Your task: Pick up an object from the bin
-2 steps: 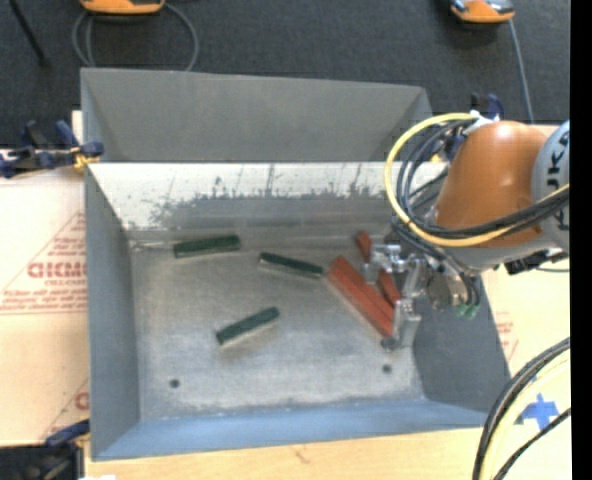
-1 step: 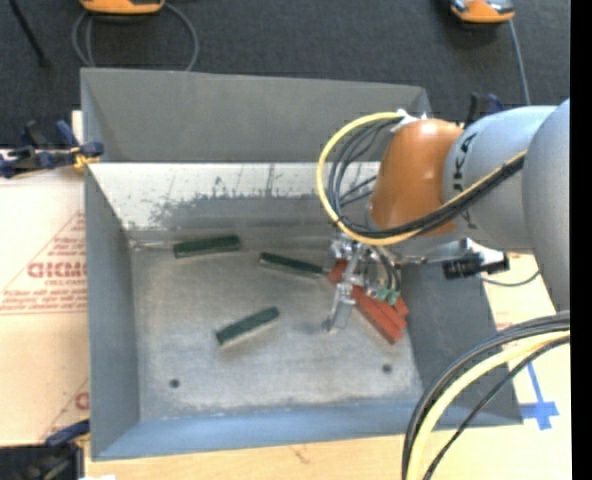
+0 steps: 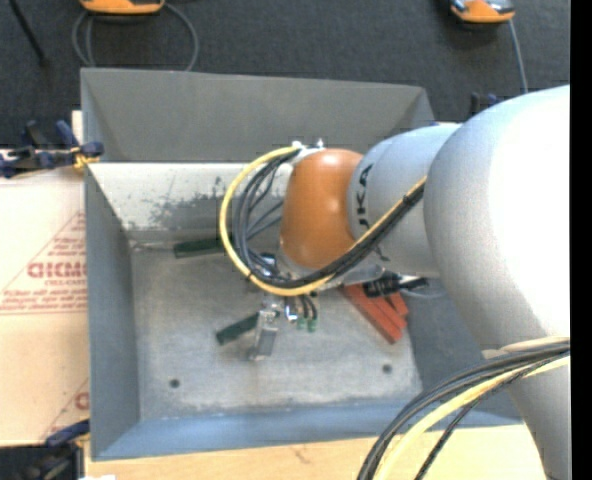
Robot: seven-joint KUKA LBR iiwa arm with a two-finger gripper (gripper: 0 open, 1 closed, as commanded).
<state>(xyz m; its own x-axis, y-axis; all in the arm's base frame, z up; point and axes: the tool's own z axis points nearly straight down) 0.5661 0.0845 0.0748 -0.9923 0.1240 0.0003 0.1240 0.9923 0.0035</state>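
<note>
bin [image 3: 111,298]: strip [image 3: 196,248] back-left | bar [image 3: 236,331] centre, just left of end effector [image 3: 265,340] | block [image 3: 384,315] to its right

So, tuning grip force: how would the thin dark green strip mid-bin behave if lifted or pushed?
The thin dark green strip looks flat and slim, so probably light and unlikely to roll. Lying low on the grey metal bin floor, it may slide rather than lift.

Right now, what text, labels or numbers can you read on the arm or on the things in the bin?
"KUKA": dark letters down the grey wrist link, beside the orange cover, partly crossed by a cable.
Red-orange block at the bin's right: no print visible.
Dark green strip in mid-bin: none visible.
Dark green strip by the back wall: none visible.
</note>
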